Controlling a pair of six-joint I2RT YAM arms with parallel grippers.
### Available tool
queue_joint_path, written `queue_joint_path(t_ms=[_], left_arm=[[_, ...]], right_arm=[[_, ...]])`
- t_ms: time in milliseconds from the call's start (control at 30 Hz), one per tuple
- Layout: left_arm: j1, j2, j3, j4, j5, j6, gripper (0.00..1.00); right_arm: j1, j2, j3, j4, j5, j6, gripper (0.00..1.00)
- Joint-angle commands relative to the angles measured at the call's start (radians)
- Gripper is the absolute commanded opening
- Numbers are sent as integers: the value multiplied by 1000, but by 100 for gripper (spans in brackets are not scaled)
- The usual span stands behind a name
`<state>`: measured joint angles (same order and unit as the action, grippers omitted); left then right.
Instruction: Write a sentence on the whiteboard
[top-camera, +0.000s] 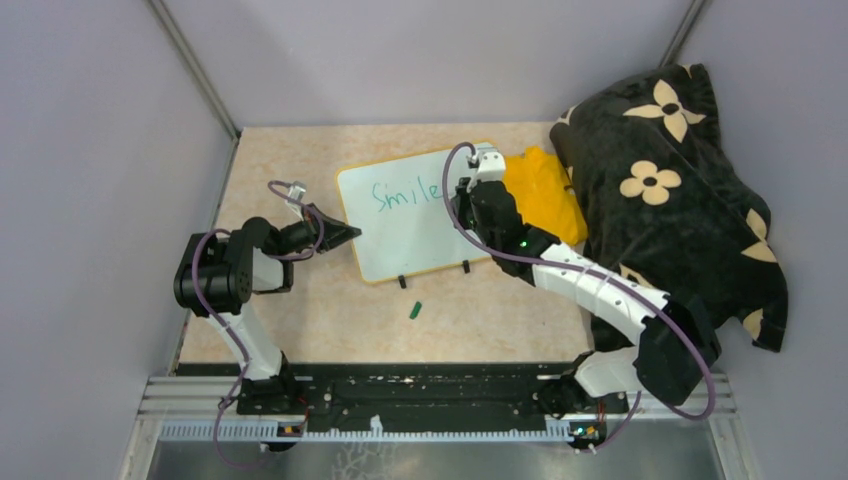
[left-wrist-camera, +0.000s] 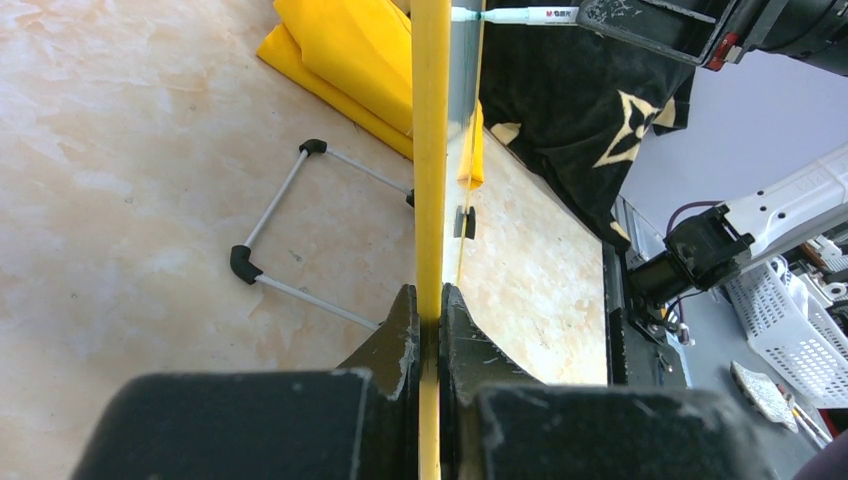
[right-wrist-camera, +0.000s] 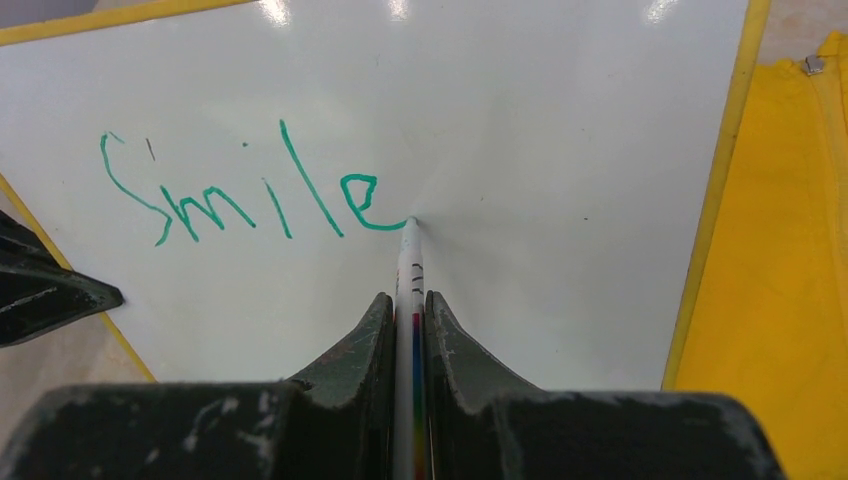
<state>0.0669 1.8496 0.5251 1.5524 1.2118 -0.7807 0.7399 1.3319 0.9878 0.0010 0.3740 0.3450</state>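
The whiteboard (top-camera: 400, 250), yellow-framed, stands tilted on the table's middle. Green lettering (right-wrist-camera: 240, 195) on it reads "Smile" on one line. My right gripper (right-wrist-camera: 408, 300) is shut on a white marker (right-wrist-camera: 410, 262), and the marker's tip touches the board at the tail of the "e". From above, that gripper (top-camera: 468, 196) sits over the board's upper right part. My left gripper (left-wrist-camera: 430, 295) is shut on the whiteboard's yellow frame (left-wrist-camera: 431, 150), seen edge-on. In the top view the left gripper (top-camera: 350, 236) pinches the board's left edge.
A folded yellow cloth (top-camera: 545, 195) lies against the board's right side, and a black flowered fabric (top-camera: 670, 180) is heaped beyond it. A small green cap (top-camera: 414, 310) lies in front of the board's black feet (top-camera: 403, 282). A wire stand (left-wrist-camera: 290, 230) props the board's back.
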Motion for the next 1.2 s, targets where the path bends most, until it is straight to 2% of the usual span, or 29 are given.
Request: queue_joint_path(t_ms=[0, 267, 1167], left_arm=[[-6, 17, 7, 238, 11, 31, 0], [-5, 17, 7, 239, 11, 31, 0], [-7, 19, 8, 238, 8, 28, 0]], right_arm=[[-18, -80, -41, 69, -21, -2, 0], [-19, -141, -87, 98, -26, -20, 0], [-26, -55, -45, 95, 15, -1, 0]])
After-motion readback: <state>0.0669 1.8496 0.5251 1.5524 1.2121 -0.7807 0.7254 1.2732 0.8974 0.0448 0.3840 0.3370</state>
